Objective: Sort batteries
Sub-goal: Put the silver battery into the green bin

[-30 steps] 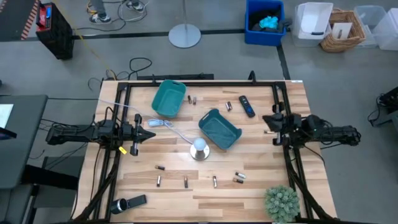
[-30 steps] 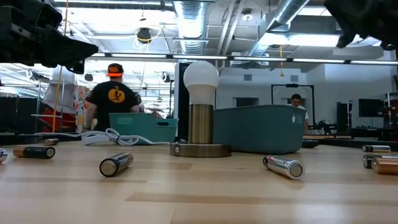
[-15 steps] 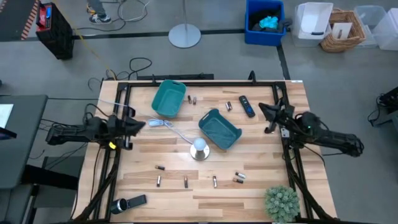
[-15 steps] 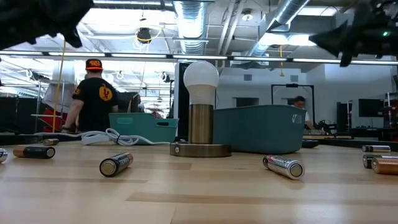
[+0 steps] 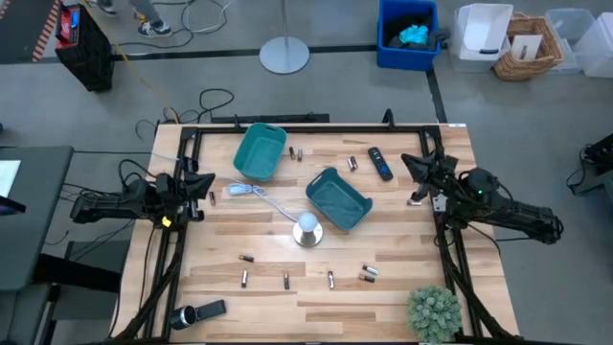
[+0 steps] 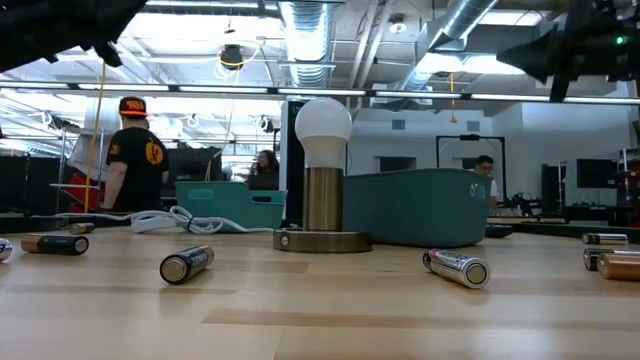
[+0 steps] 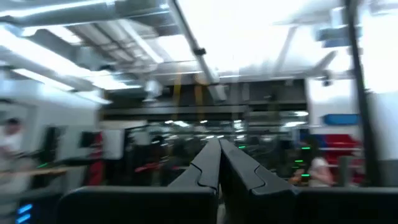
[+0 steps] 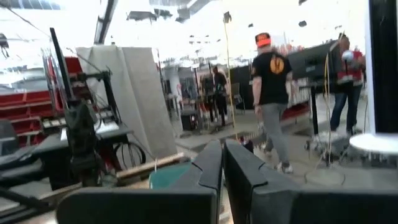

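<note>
— Left claw (image 5: 204,181)?
— Raised off the table at the lamp's far left, fingers (image 7: 208,165) pressed together, nothing between them. Pointed out at the room in its own wrist view.

— Right claw (image 5: 419,165)?
— Up in the air too, well right of the lamp (image 5: 306,228), near the table's right edge. Fingers (image 8: 211,163) narrowed to a slit, empty (a person in a black shirt (image 8: 272,93) walking in the room beyond).

— Batteries?
— All on the wooden table (image 5: 402,240), none in either claw. A loose row in front of the lamp: one (image 5: 246,259) front-left, then one (image 5: 244,279), one (image 5: 285,280), one (image 5: 330,280), and a pair (image 5: 367,273) front-right. Behind the lamp, two (image 5: 296,152) just beside the back bin, and two (image 5: 351,163) past the nearer bin.

— Bins?
— Two teal ones. One (image 5: 261,151) behind and left of the lamp, the other (image 5: 338,199) just right of it, nearly touching its base.

— From table height?
— Lamp (image 6: 322,175) dead centre, one battery (image 6: 186,264) lying in front to its left, a silvery one (image 6: 455,267) to its right, another (image 6: 54,243) far left.

— Anything else?
— White cable (image 5: 251,192) running from the lamp toward the back bin, black remote (image 5: 380,163) behind and right of the lamp, small plant (image 5: 433,311) at the front right corner.
</note>
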{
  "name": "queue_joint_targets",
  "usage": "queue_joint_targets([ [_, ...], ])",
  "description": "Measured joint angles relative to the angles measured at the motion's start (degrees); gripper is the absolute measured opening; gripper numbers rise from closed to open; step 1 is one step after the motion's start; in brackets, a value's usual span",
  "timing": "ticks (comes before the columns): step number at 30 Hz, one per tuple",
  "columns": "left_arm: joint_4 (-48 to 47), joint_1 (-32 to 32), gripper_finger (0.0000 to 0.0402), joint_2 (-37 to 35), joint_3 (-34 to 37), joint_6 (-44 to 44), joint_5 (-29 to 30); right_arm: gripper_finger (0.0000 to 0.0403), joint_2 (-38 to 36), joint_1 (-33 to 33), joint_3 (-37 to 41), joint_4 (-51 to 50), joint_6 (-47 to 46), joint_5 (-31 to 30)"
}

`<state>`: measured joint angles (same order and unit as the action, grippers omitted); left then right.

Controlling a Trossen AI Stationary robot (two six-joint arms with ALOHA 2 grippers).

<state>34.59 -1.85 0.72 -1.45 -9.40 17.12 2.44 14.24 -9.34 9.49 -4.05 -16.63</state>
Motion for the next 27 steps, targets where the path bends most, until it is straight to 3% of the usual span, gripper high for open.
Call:
queue_joint_targets([
  [4, -0.07, 0.02, 0.0, 1.94, 0.0, 0.53, 4.84, 0.0038, 1.67, 0.18, -2.5, 3.61, 0.87, 0.0],
  [14, -0.85, 1.98, 0.0, 17.61, -5.38, 5.11, 4.25, 0.0038, 7.61, 0.17, -10.87, 2.23, 4.15, 0.03],
  [20, -0.31, 4.58, 0.0, 25.62, -10.33, 6.98, 3.07, 0.0046, 17.14, 0.11, -20.92, -22.74, 2.31, 0.09],
  [27, -2.72, 8.93, 0.0, 30.5, -14.36, 13.35, -7.45, 0.0095, 34.04, -0.01, -32.59, -48.16, -3.58, 0.14],
])
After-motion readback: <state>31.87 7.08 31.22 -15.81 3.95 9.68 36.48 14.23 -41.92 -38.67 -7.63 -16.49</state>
